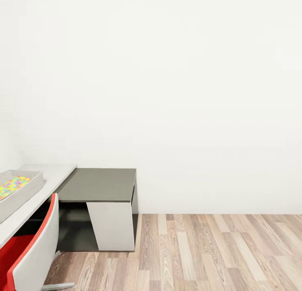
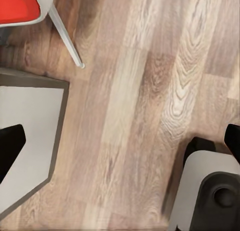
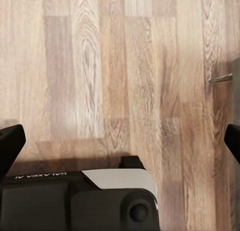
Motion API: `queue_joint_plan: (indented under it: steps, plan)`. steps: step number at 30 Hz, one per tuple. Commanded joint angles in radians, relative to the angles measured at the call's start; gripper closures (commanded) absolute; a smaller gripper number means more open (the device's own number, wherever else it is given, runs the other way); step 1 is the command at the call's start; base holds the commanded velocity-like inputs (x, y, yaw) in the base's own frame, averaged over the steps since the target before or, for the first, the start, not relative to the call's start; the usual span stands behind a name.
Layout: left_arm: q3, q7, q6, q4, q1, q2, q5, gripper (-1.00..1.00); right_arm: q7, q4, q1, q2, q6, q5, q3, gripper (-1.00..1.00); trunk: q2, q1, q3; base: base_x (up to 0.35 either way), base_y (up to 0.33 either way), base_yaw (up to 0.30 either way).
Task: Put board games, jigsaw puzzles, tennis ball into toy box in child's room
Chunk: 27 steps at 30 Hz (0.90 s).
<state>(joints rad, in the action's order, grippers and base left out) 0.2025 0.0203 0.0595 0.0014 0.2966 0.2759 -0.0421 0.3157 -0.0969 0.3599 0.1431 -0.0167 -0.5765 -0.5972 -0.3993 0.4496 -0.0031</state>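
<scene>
**Toy box off at nine o'clock, both hands hanging empty**

While I face the blank wall, the toy box (image 1: 19,189) sits at the far left of my head view, at about nine o'clock, on the white table (image 1: 50,180), with a bright jigsaw (image 1: 12,186) lying in it. A red chair (image 1: 25,253) stands between me and that table, at seven o'clock. My left gripper (image 2: 122,143) and right gripper (image 3: 120,141) both point down at the wood floor (image 1: 218,253), fingers spread wide, pinching nothing. Judging by the layout, my left arm is nearer the box, so I should turn left first. The bed's games lie elsewhere.
</scene>
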Motion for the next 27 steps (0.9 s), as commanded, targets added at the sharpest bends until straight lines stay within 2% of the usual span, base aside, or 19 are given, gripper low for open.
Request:
queue_joint_plan:
  steps: [1, 9, 27]
  plan:
    - [0.007, -0.001, 0.004, 0.002, -0.001, -0.002, -0.005, -1.00, 0.004, 0.001, -0.001, 0.000, -0.002, -0.010, -0.009, -1.00, -0.001, 0.000, -0.001, 0.001, 0.001, 0.122]
    - [0.006, -0.021, 0.004, 0.003, -0.004, -0.014, -0.007, -1.00, 0.003, 0.004, -0.018, -0.001, -0.001, -0.011, -0.008, -1.00, -0.001, 0.000, -0.005, 0.000, 0.000, 0.051]
    - [0.006, -0.027, 0.005, 0.003, -0.007, -0.017, -0.013, -1.00, 0.002, 0.007, -0.026, -0.011, 0.016, -0.015, -0.006, -1.00, -0.001, 0.000, -0.032, 0.000, 0.000, 0.004]
